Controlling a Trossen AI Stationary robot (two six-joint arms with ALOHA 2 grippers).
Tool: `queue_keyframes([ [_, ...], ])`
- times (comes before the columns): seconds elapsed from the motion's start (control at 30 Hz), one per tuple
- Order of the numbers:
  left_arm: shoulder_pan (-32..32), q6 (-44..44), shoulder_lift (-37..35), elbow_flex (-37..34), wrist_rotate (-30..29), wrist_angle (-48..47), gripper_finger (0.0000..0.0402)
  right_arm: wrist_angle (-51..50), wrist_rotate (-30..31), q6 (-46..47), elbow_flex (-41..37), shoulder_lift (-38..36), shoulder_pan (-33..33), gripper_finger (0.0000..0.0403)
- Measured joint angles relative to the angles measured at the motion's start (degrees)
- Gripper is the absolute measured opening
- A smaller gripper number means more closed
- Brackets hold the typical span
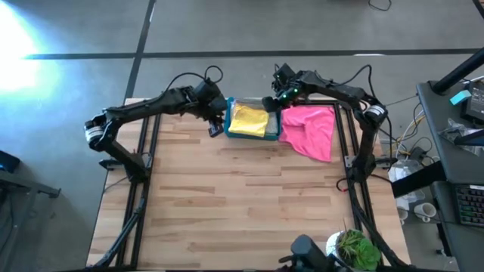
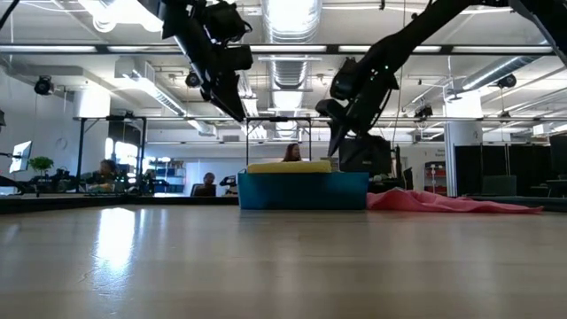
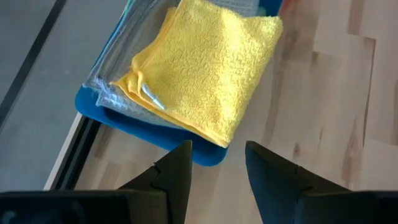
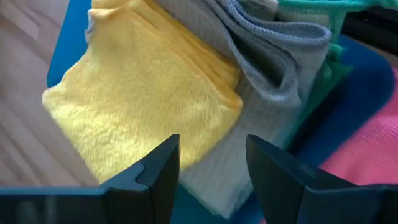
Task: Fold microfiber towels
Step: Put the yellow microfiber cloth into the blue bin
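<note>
Hovering open above the wooden table (image 1: 242, 196), both end effectors are in what looks like an open-plan office.

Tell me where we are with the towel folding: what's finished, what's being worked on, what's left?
Done: a folded yellow towel lies on top in the blue bin, with a grey towel under it. In hand: nothing; the left gripper hangs open just beside the bin and the right gripper open over it. Left: the pink towel lies rumpled and unfolded on the table beside the bin.

Bright ceiling lights (image 2: 288, 18) glare overhead; floor (image 1: 23, 38) washes out white.
</note>
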Motion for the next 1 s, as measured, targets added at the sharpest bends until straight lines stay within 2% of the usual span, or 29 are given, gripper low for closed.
queue_keyframes([
  [0.33,0.0,1.7,0.0,0.0,0.0,0.3,0.0135,2.4,0.5,1.8,-0.5,4.9,0.6,0.0173],
  [0.57,0.0,1.8,0.0,0.0,0.0,0.4,0.0135,8.8,1.1,3.2,-0.7,6.5,0.5,0.0173],
  [1.0,0.0,1.9,0.0,0.0,-0.1,0.3,0.0135,9.0,0.0,1.9,0.2,9.1,0.9,0.0169],
])
